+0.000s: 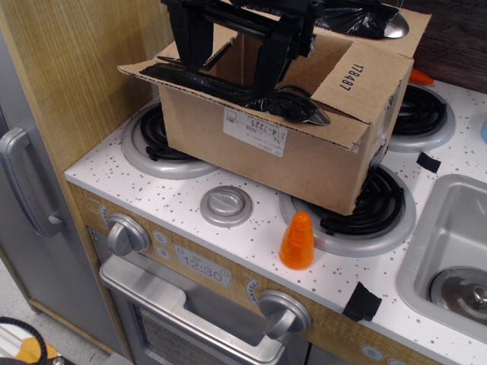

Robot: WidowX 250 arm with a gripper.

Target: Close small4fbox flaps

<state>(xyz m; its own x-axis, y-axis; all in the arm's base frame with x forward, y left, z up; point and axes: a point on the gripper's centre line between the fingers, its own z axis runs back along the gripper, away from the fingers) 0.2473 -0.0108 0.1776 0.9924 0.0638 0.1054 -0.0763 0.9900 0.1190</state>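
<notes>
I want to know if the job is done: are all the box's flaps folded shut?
No: the small4fbox is open on top, its flaps spread outward and the gripper reaching into the opening.

Single close, high, front-left oblique view

the gripper (232,49) is cut off by the top edge, so its upper body and arm cannot be seen, and whether its black fingers pinch anything is unclear. behind it, the far flaps (380,23) run out of frame. below it, the small4fbox (297,156) hides much of the burners (373,209), and its white label (257,131) carries print too small to read.
</notes>
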